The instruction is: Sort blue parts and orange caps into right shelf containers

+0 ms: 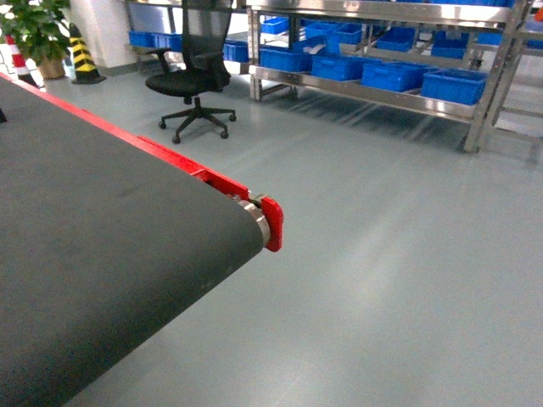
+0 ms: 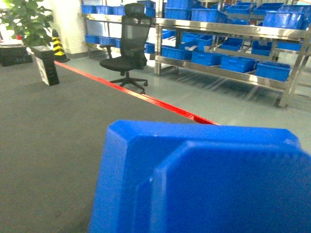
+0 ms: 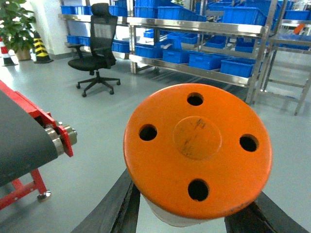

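Observation:
A large blue part [image 2: 204,179] fills the lower left wrist view close to the camera, above the dark belt. It hides my left gripper's fingers. In the right wrist view an orange cap [image 3: 197,155], round with several holes and a white underside, sits between the dark fingers [image 3: 114,208] of my right gripper [image 3: 189,216], which is shut on it. The right shelf containers, bright blue bins [image 1: 454,85], stand in rows on a metal rack across the floor; the bins [image 2: 274,70] and bins [image 3: 238,66] also show in both wrist views. Neither gripper shows in the head view.
A dark conveyor belt [image 1: 102,254] with a red frame end [image 1: 271,222] fills the left. A black office chair [image 1: 195,80] stands before the rack [image 1: 365,95]. A striped cone [image 1: 82,55] and a plant are at the back left. A black box [image 2: 46,65] rests on the belt.

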You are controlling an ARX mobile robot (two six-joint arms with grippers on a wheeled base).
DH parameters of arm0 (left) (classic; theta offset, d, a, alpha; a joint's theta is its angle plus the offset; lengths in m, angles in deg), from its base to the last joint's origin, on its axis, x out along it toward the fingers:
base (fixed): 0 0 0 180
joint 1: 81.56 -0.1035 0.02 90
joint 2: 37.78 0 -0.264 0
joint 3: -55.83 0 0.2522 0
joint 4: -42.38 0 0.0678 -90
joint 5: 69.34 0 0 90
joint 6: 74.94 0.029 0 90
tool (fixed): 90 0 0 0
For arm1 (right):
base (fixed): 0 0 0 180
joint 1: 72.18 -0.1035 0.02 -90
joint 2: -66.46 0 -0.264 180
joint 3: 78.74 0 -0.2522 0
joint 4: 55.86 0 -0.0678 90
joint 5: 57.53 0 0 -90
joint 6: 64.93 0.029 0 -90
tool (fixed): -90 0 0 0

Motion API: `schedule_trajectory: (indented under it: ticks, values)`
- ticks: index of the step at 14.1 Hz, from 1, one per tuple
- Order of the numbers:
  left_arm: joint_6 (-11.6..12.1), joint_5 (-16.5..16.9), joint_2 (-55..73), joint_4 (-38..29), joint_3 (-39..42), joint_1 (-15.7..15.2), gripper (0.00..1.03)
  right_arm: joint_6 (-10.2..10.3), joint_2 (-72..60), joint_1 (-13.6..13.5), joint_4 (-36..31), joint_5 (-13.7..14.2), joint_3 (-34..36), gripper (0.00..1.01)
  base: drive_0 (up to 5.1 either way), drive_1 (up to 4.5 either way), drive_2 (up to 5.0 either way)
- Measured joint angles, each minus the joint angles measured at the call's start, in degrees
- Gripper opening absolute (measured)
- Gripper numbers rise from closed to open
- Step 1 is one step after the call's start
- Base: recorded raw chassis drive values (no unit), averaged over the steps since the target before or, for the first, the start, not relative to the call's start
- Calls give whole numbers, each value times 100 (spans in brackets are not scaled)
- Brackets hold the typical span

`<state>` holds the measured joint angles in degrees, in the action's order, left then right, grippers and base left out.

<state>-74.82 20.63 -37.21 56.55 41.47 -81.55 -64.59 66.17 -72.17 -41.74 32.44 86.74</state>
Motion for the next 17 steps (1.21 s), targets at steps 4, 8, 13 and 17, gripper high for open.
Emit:
schedule_trajectory:
  ticks: [4,8,13,17]
  values:
    - [0,0,0,0,0,0,44,0,0,0,0,0,0,42,-158,-158,-158]
    - [0,0,0,0,0,0,44,-2,0,0,0,0,0,42,-158,-158,-158]
    - [0,0,0,0,0,0,44,-2,0,0,0,0,0,42,-163,-163,-163]
    - [0,0,0,0,0,0,44,0,0,0,0,0,0,42,-160,-160,-160]
